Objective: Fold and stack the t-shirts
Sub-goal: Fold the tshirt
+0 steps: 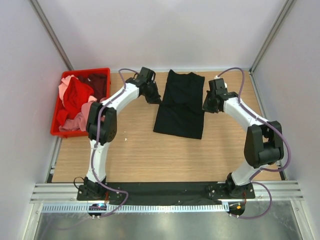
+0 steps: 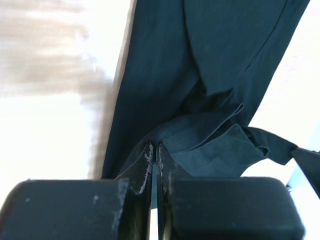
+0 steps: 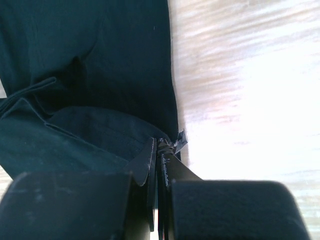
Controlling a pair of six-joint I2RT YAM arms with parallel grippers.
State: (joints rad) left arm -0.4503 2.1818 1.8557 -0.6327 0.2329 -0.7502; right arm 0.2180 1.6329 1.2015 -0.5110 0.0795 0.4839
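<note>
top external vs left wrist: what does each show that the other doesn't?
Only top external: the red crate at the far left holding red and pink shirts, the right gripper at the right edge of the black shirt, and that shirt's whole outline, a broad, rough rectangle lifted at the middle between the two grippers.
Only left wrist: the left gripper shut on a bunched fold at the cloth's edge, with the seams visible up close.
Both: the black shirt, the left gripper, and the table.
</note>
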